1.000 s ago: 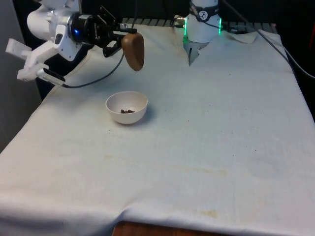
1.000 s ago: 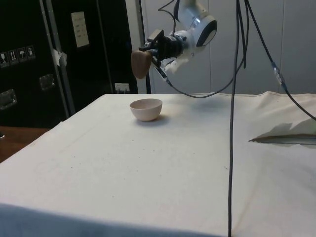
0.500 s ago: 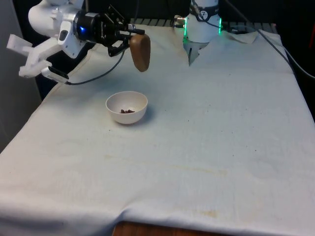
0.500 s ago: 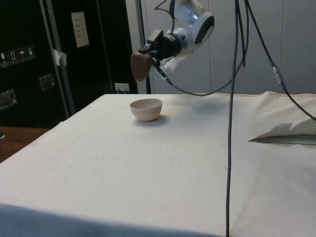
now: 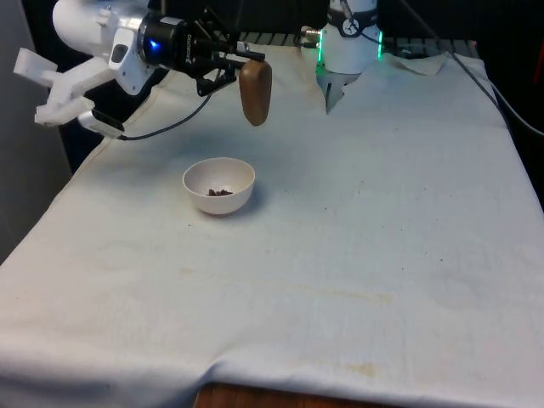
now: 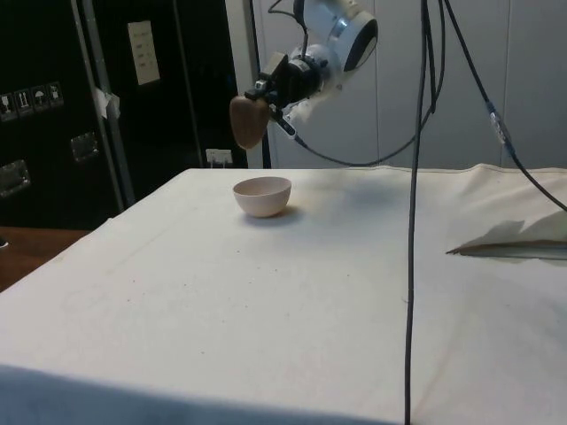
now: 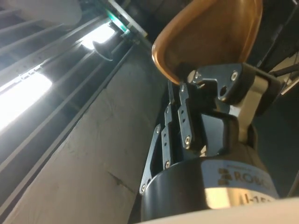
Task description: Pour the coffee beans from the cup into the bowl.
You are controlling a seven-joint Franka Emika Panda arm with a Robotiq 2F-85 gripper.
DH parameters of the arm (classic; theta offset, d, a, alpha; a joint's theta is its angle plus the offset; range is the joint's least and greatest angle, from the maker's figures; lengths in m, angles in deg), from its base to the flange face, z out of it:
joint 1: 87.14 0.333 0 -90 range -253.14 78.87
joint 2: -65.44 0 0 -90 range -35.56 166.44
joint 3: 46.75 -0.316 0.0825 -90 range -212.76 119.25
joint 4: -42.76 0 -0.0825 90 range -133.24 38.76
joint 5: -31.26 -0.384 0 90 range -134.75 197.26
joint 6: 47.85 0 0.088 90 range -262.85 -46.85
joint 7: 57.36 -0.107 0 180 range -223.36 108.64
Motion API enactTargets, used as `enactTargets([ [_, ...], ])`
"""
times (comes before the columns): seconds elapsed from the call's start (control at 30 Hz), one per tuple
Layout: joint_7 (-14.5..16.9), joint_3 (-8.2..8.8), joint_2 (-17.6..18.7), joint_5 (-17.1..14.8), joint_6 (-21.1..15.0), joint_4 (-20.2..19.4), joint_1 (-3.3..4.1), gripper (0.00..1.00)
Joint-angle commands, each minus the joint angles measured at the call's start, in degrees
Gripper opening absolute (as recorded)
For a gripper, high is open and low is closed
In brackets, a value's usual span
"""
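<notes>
The white tablecloth (image 5: 357,255) spreads wide below the pincer, bare apart from the bowl. The white Franka arm (image 5: 93,34) reaches out level above it, and its black pincer (image 5: 231,64) is pinching the rim of the brown cup (image 5: 255,91), one finger inside the wall and one outside. The cup hangs from the pincer turned well over. The white bowl (image 5: 218,184) stands on the cloth below the pincer and off to the front view's left of the cup, well apart from it, with a small heap of coffee beans (image 5: 221,192) in its bottom.

Judging from the beans in the bowl and the tipped cup, the pour looks done or nearly so, and the step in hand is likely righting the cup and carrying it off. To do that well, the wrist should roll back slowly while the cup is over the bowl, so that any bean left inside falls into the bowl and not onto the cloth. The grip on the rim is thin, so jerks are best avoided.

The front view looks down into the bowl and shows the beans; the side view shows the bowl's (image 6: 262,196) outer wall and the cup's (image 6: 249,122) height above it. The wrist view shows the cup's (image 7: 210,32) orange-brown inner wall at the rim and the finger (image 7: 219,86) clamped against it.
</notes>
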Motion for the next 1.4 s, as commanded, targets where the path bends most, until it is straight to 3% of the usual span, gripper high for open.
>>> enactTargets([
  [0.0,0.1,0.74,-0.8,0.5,-1.4,-0.9,1.09,0.01],
  [0.03,0.1,0.0,-0.2,0.3,-0.3,-0.1,0.11,0.01],
  [0.07,0.2,0.74,-1.0,0.7,-1.7,-1.0,1.26,0.01],
  [0.2,0.9,0.74,-2.2,2.1,-2.8,-1.6,2.06,0.01],
  [0.33,1.5,0.74,-3.2,3.2,-3.7,-2.1,2.69,0.01],
  [0.37,1.5,0.0,-2.7,3.0,-2.7,-1.4,1.78,0.01],
  [0.4,1.6,0.74,-3.4,3.4,-4.0,-2.2,2.86,0.01],
  [0.57,2.5,0.69,-4.8,5.1,-5.3,-3.0,3.9,0.01],
  [0.63,2.8,0.74,-5.2,5.6,-5.7,-3.3,4.18,0.01],
  [0.67,2.9,0.0,-4.8,5.5,-4.6,-2.5,3.27,0.01],
  [0.7,2.9,0.74,-5.4,5.8,-6.0,-3.4,4.35,0.01],
  [0.93,3.9,0.69,-7.1,8.0,-8.0,-4.2,5.67,0.01],
  [0.97,3.9,-0.06,-6.5,7.7,-6.6,-3.4,4.58,0.01],
  [1.0,4.0,0.69,-7.3,8.3,-8.2,-4.4,5.84,0.01],
  [1.2,4.9,0.63,-8.7,10.1,-10.1,-5.0,6.88,0.01],
  [1.23,4.9,-0.11,-8.0,10.0,-8.7,-4.2,5.84,0.01],
  [1.27,5.1,0.57,-9.0,10.7,-10.5,-5.2,7.16,0.01],
  [1.37,5.3,0.4,-9.6,11.6,-11.5,-5.4,7.51,0.01],
])
